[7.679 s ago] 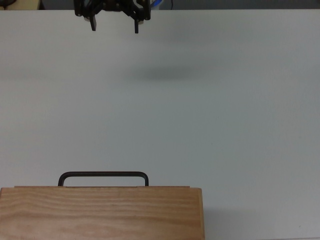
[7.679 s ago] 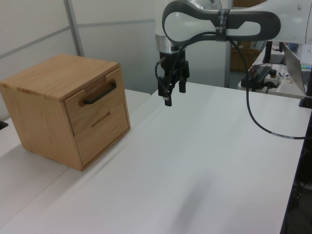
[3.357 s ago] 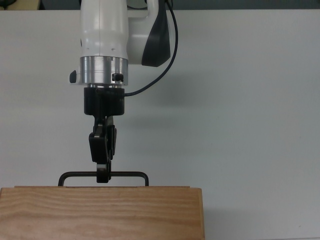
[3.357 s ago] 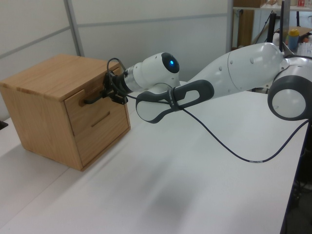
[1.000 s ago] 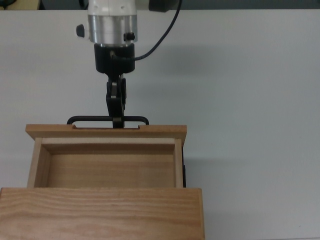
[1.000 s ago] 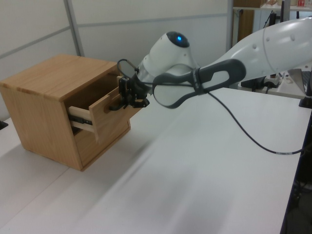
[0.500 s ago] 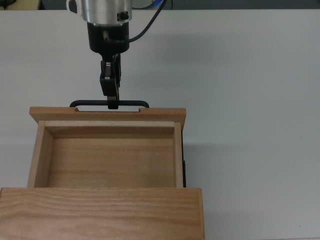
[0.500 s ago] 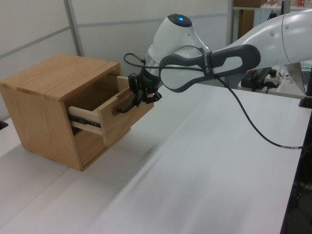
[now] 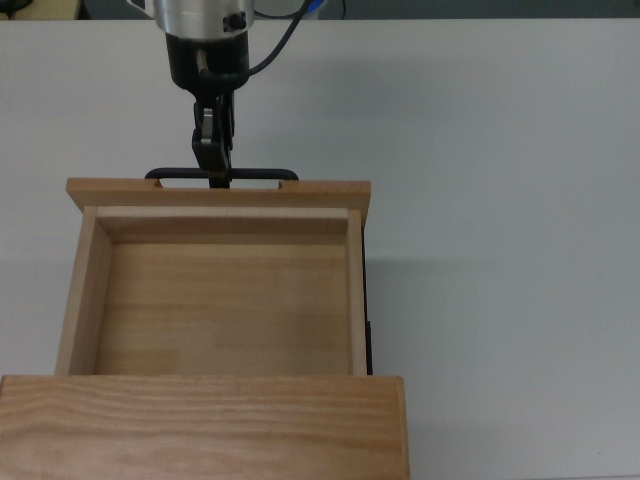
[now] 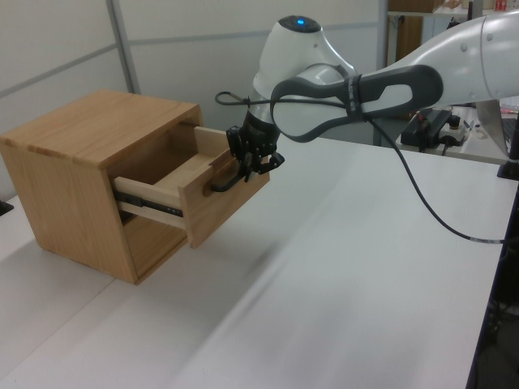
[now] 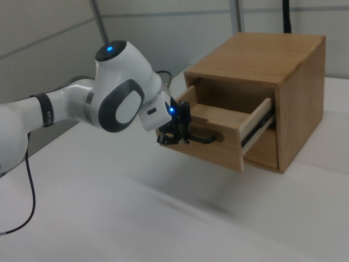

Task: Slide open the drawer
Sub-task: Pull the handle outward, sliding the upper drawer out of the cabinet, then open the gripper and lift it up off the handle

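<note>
your pincer [image 9: 213, 165] is clamped on the black handle [image 9: 222, 177] at the top view's 10 o'clock — the drawer [image 9: 218, 290] stands pulled well out of the cabinet [image 10: 69, 174] over the tabletop [image 9: 500, 200]; little remains but letting go.

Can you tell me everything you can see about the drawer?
The drawer is a light wood box with a flat front panel and a thin black bar handle. It is pulled far out of the wooden cabinet and sits level on a side rail. Inside it looks empty. The robot's claw is shut on the handle, near the middle of the bar. The front panel hangs over the white table without touching it.
</note>
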Controlling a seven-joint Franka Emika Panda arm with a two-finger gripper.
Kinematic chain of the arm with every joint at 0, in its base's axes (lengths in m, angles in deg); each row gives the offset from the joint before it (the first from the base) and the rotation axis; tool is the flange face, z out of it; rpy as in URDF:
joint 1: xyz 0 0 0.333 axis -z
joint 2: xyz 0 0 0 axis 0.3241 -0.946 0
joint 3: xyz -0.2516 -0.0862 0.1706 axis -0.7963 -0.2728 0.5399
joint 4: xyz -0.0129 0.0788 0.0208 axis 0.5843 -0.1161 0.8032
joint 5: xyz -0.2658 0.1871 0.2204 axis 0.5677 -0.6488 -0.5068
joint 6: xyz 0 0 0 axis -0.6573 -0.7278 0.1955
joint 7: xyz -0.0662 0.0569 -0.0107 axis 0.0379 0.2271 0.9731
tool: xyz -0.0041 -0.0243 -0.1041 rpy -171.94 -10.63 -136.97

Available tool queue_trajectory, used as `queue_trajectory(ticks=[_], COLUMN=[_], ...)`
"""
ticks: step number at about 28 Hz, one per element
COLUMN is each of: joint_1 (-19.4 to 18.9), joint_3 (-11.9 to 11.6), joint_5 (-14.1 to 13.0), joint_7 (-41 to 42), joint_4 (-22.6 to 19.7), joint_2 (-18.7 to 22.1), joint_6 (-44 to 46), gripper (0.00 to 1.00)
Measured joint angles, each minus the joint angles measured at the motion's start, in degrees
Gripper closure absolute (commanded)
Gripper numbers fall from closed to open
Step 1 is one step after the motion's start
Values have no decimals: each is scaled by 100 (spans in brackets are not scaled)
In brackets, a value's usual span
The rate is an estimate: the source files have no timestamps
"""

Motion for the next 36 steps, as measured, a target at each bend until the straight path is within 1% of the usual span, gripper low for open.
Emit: queue_trajectory(ticks=[8, 11, 12, 13, 15, 16, 17, 19, 21, 22, 23, 31, 36], joint_1=[2, 2, 2, 2, 3, 4, 6, 17, 33, 40, 43, 46, 46], joint_3=[0, 0, 0, 0, 0, 0, -1, -2, -2, -2, -3, -5, -5], joint_5=[0, 0, -2, -8, -24, -30, -34, -37, -38, -38, -38, -38, -38], joint_7=[0, 0, 0, 0, -2, -2, -2, -2, -2, -2, -2, -2, 36], joint_4=[37, 37, 37, 37, 39, 44, 53, 95, 145, 179, 210, 404, 559], joint_2=[257, 303, 310, 313, 314, 314, 315, 316, 320, 322, 322, 348, 444], joint_6=[1062, 1149, 1159, 1168, 1174, 1184, 1201, 1322, 1463, 1543, 1613, 2195, 2639], gripper=[100, 100, 97, 86, 71, 65, 61, 39, 15, 5, 0, 0, 0])
